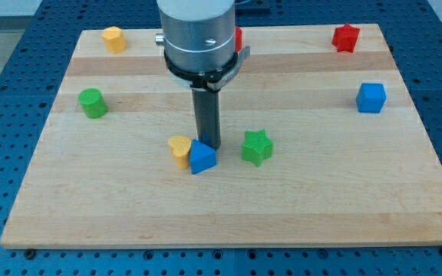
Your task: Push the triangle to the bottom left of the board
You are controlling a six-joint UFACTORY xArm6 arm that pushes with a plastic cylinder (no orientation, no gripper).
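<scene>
The blue triangle block [202, 158] lies near the board's middle, a little below centre. My tip [208, 146] stands right at its upper edge, touching or nearly touching it. A yellow heart block [179, 149] sits against the triangle's left side. A green star block [257, 147] lies to the right of the triangle, apart from it.
The wooden board [229, 215] rests on a blue pegged table. A green cylinder [93, 103] is at the left, a yellow block [113, 38] at top left, a red star [345, 37] at top right, a blue cube [371, 97] at right. A red block [239, 38] shows partly behind the arm.
</scene>
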